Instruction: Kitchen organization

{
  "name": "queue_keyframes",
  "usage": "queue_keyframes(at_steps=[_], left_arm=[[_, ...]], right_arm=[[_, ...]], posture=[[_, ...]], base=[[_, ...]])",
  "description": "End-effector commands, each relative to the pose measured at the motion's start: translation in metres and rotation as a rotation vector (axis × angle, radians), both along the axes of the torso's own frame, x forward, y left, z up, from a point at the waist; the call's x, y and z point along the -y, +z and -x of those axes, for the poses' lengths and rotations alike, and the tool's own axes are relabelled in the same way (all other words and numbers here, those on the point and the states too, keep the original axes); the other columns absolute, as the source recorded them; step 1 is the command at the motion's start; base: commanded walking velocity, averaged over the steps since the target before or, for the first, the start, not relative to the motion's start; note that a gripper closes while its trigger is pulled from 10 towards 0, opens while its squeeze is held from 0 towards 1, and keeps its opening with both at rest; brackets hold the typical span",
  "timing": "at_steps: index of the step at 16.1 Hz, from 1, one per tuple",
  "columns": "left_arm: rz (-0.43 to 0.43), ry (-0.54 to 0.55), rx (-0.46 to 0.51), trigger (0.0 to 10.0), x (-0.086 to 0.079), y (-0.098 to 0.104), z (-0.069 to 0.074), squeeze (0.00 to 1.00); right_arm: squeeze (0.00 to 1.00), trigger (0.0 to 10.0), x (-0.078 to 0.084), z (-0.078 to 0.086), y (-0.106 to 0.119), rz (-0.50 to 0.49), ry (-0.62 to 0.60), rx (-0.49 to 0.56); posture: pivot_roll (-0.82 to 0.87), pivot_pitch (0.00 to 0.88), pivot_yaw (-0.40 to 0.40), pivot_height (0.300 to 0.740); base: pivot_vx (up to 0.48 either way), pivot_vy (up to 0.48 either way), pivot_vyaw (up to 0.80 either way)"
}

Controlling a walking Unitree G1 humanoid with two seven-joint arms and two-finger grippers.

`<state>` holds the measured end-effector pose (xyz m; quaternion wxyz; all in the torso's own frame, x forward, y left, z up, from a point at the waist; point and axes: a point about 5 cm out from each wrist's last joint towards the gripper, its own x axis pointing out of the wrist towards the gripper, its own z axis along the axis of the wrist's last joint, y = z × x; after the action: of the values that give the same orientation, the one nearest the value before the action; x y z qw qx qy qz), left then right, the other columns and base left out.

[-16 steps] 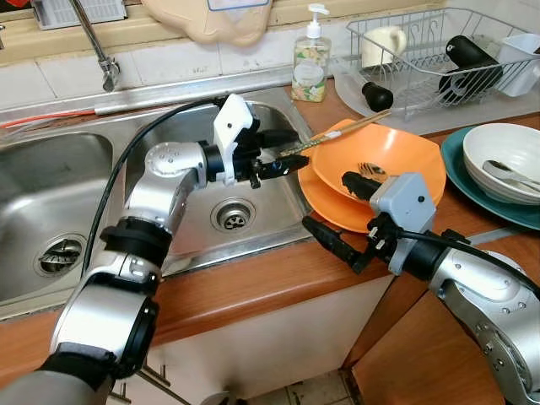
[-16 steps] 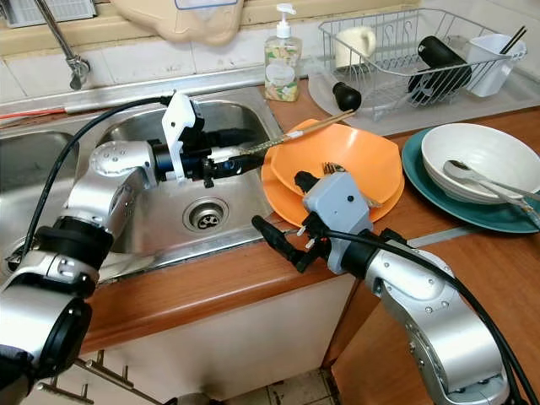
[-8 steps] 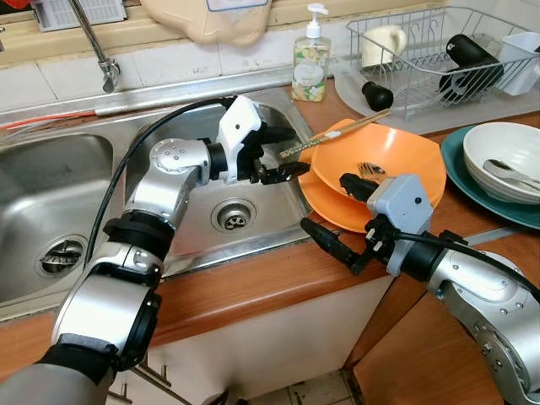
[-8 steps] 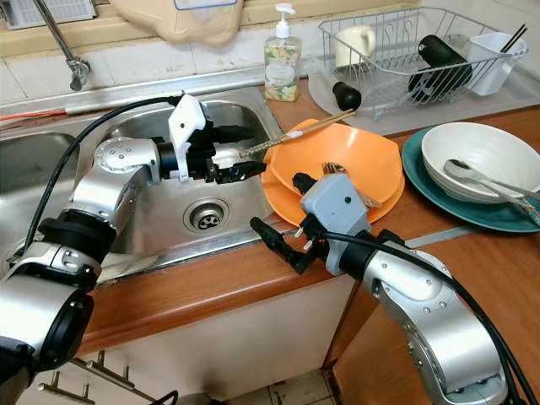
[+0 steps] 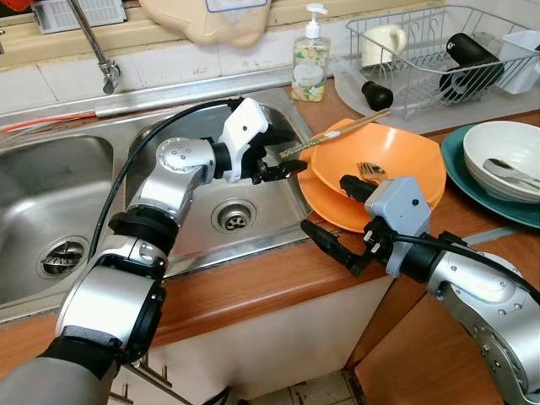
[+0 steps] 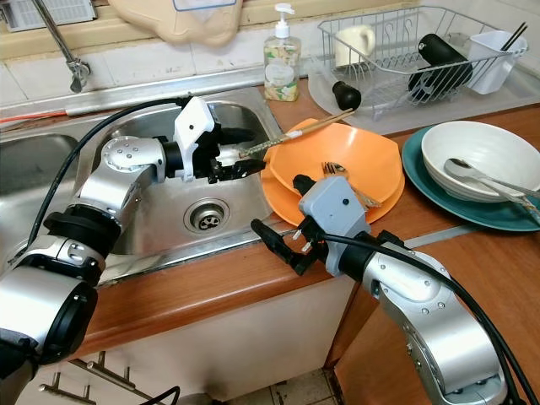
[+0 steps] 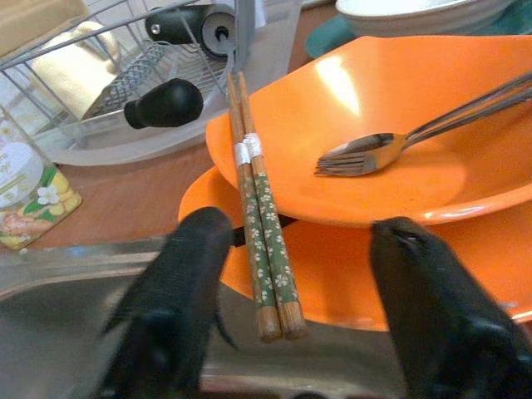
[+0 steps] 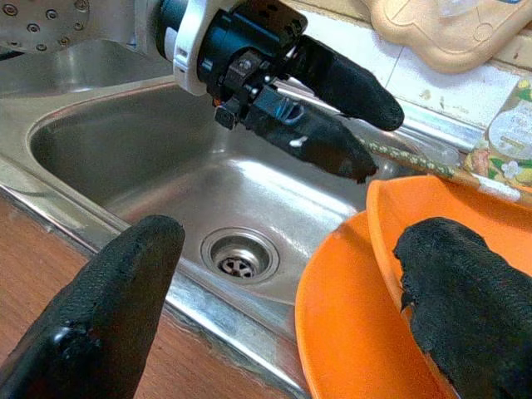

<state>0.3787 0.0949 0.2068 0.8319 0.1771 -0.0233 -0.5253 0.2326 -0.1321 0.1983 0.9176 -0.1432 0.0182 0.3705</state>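
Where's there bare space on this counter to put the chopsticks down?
Bare wood runs along the counter's front edge below the sink, and right of the right hand, below the teal plate. The orange bowl, white bowls and dish rack crowd the back.

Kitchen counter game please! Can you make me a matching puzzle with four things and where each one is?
Things:
1. chopsticks
2. fork
3. soap bottle
4. white bowl

Places:
A. on the teal plate
B. inside the orange bowl
C. between the open fingers of the left gripper, resting on the orange bowl's rim
D. standing behind the sink, by the wall

Pairs: 1-C, 2-B, 3-D, 4-A
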Motion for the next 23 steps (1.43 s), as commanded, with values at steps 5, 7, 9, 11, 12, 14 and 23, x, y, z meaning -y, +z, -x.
queue_keyframes(at_steps=[5, 7, 9, 11, 12, 14, 23], left_arm=[[-0.035, 0.047, 0.034, 0.0, 0.0017, 0.0047, -0.0059, 0.0], [-0.041, 0.055, 0.037, 0.0, 0.0022, 0.0043, -0.0068, 0.0], [-0.049, 0.072, 0.04, 0.0, 0.0018, 0.0036, -0.008, 0.0], [-0.065, 0.094, 0.049, 0.0, 0.0006, 0.0027, -0.0096, 0.0], [-0.068, 0.096, 0.051, 0.0, 0.0006, 0.0025, -0.0098, 0.0], [-0.074, 0.099, 0.052, 0.0, 0.0007, 0.0016, -0.0098, 0.0], [-0.016, 0.115, 0.09, 0.0, -0.0053, 0.011, -0.0114, 0.0]], right_arm=[[0.0, 10.0, -0.0003, -0.0007, -0.0014, 0.013, 0.006, 0.002], [0.0, 10.0, -0.0001, -0.0009, -0.0014, 0.015, 0.007, 0.002], [0.0, 10.0, -0.0002, -0.0009, -0.0015, 0.017, 0.007, 0.003], [0.0, 10.0, -0.0003, -0.0008, -0.0018, 0.02, 0.008, 0.002], [0.0, 10.0, -0.0003, -0.0007, -0.0018, 0.021, 0.009, 0.002], [0.0, 10.0, 0.0, -0.0003, -0.002, 0.024, 0.01, 0.001], [0.0, 10.0, -0.0002, 0.0004, -0.0012, 0.025, 0.0, 0.013]], posture=[[-0.15, 0.0, 0.119, 0.74], [-0.15, 0.0, 0.118, 0.74], [-0.15, 0.0, 0.118, 0.74], [-0.15, 0.0, 0.117, 0.74], [-0.15, 0.0, 0.117, 0.74], [-0.15, 0.0, 0.116, 0.74], [-0.15, 0.0, 0.122, 0.74]], base=[[0.0, 0.0, 0.0], [0.0, 0.0, 0.0], [0.0, 0.0, 0.0], [0.0, 0.0, 0.0], [0.0, 0.0, 0.0], [0.0, 0.0, 0.0], [0.0, 0.0, 0.0]])
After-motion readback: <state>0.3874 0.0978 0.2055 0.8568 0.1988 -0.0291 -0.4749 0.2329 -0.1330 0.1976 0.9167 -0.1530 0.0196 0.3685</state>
